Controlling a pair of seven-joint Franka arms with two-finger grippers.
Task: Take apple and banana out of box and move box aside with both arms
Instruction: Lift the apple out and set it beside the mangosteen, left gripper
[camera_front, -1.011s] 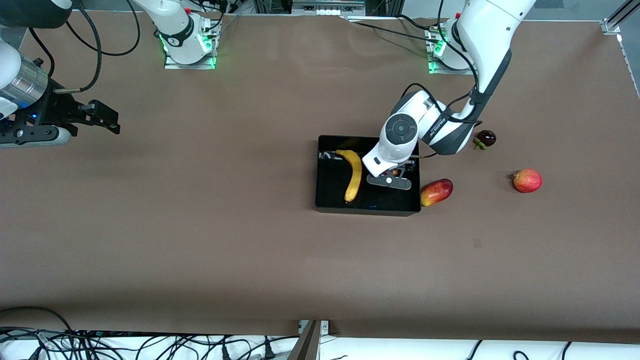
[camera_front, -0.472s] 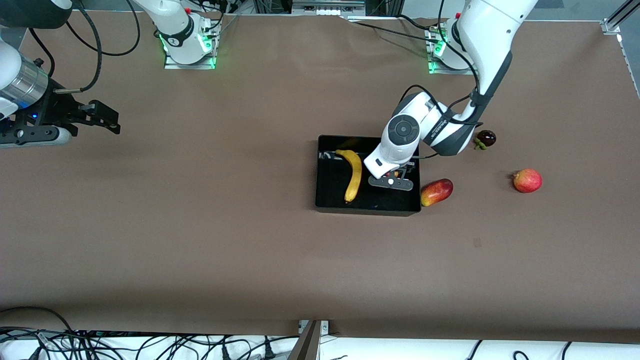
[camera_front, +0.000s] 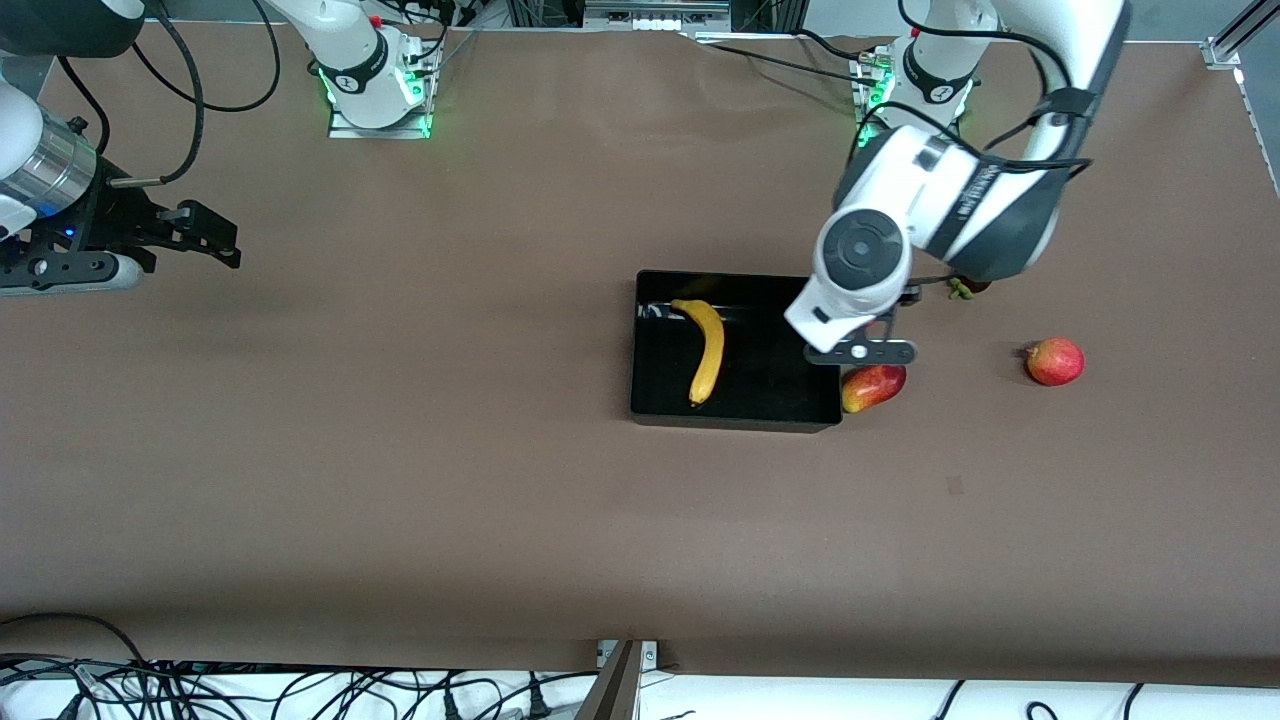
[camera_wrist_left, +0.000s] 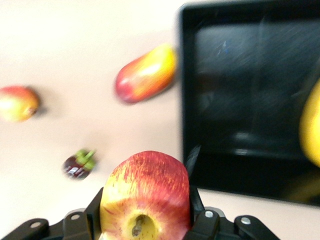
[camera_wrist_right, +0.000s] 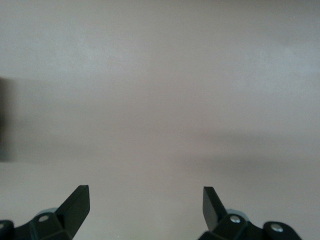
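Observation:
The yellow banana (camera_front: 708, 350) lies in the black box (camera_front: 735, 420), toward its right-arm side. My left gripper (camera_front: 866, 352) is up in the air over the box's wall at the left arm's end and over a red-yellow mango (camera_front: 873, 385). In the left wrist view this gripper (camera_wrist_left: 145, 212) is shut on a red-and-yellow apple (camera_wrist_left: 145, 195). The box (camera_wrist_left: 225, 100) and the banana's edge (camera_wrist_left: 311, 130) lie below it. The held apple is hidden in the front view. My right gripper (camera_front: 215, 238) waits open and empty (camera_wrist_right: 145, 200) over bare table at the right arm's end.
The mango (camera_wrist_left: 145, 74) lies against the outside of the box. A round red fruit (camera_front: 1054, 361) and a dark mangosteen (camera_front: 965, 287), partly hidden by the arm, lie toward the left arm's end. Both show in the left wrist view: the fruit (camera_wrist_left: 17, 102), the mangosteen (camera_wrist_left: 77, 164).
My left gripper has risen out of the box and moved toward the left arm's end, carrying the apple. The banana, box and right arm have not moved.

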